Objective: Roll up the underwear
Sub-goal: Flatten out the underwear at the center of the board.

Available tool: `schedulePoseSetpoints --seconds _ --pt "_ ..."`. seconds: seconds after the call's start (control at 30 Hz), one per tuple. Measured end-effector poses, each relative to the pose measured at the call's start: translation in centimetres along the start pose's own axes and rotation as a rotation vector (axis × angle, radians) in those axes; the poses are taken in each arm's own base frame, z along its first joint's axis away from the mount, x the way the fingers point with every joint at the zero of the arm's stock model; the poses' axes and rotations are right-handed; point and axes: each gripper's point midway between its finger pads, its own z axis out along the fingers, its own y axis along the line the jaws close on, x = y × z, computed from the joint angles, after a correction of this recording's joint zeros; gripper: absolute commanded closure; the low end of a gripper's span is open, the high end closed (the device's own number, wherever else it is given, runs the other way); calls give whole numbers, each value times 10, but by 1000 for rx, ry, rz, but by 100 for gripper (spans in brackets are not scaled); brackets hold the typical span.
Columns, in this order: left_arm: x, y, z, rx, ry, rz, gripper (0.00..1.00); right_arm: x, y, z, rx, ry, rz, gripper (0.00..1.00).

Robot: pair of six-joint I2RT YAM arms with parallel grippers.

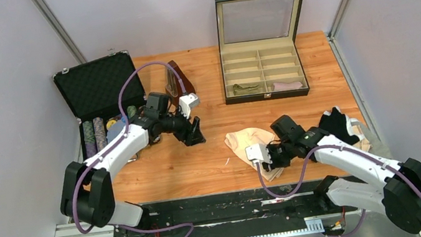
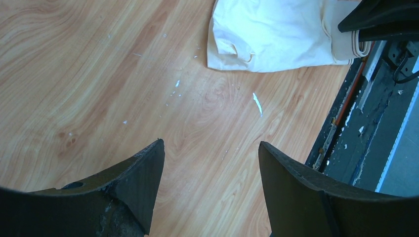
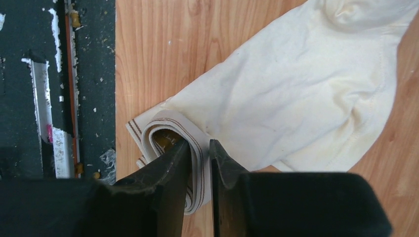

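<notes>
A cream-beige underwear with a striped pale waistband lies on the wooden table in front of the right arm. My right gripper is shut on the waistband's curled near edge by the table's front edge; in the top view it sits at the cloth's near side. My left gripper is open and empty above bare wood, left of the cream underwear; in the top view it is at mid table. A black underwear lies on another pale one at the right edge.
An open compartment box stands at the back and holds an olive roll and a pale pinkish roll. An open black case with rolled cloths and other small items is at the back left. A brown object stands behind the left gripper. A black rail runs along the front.
</notes>
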Motion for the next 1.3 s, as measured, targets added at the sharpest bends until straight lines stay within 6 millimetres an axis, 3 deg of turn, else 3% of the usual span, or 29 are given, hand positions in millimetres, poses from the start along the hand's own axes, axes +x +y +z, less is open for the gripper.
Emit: schedulePoseSetpoints --seconds 0.13,0.3,0.37,0.43,0.5,0.6,0.73,0.83,0.93,1.07,1.17,1.23,1.3 --pt "3 -1 -1 -1 -3 2 22 8 11 1 -52 30 4 99" --pt "2 -1 -2 -10 -10 9 22 0 8 -7 -81 47 32 100" --pt "1 1 -3 -22 -11 12 21 -20 -10 -17 -54 24 58 100" --pt "1 4 -6 -50 -10 16 20 -52 -40 -34 -2 -16 100 100" --pt "-1 7 -11 -85 -14 27 20 -99 -82 -59 84 -94 137 100" --pt "-13 14 -26 -178 -49 70 19 -161 -127 -100 182 -221 207 100" --pt "-54 17 -72 -357 -201 199 17 -212 -144 -140 211 -357 341 100" --pt "-84 14 -109 -477 -328 293 17 -224 -144 -152 164 -434 498 100" --pt "-98 13 -130 -548 -388 342 19 -205 -153 -145 120 -445 702 100" --pt "-99 14 -130 -554 -384 371 25 -132 -167 -104 70 -373 1061 100" --pt "-97 1 -113 -452 -367 411 30 -57 -149 -57 17 -240 1332 100" --pt "-92 -15 -90 -326 -335 456 31 -20 -129 -37 -10 -153 1453 100" --pt "-81 -35 -58 -178 -281 491 31 1 -111 -24 -36 -89 1533 100"
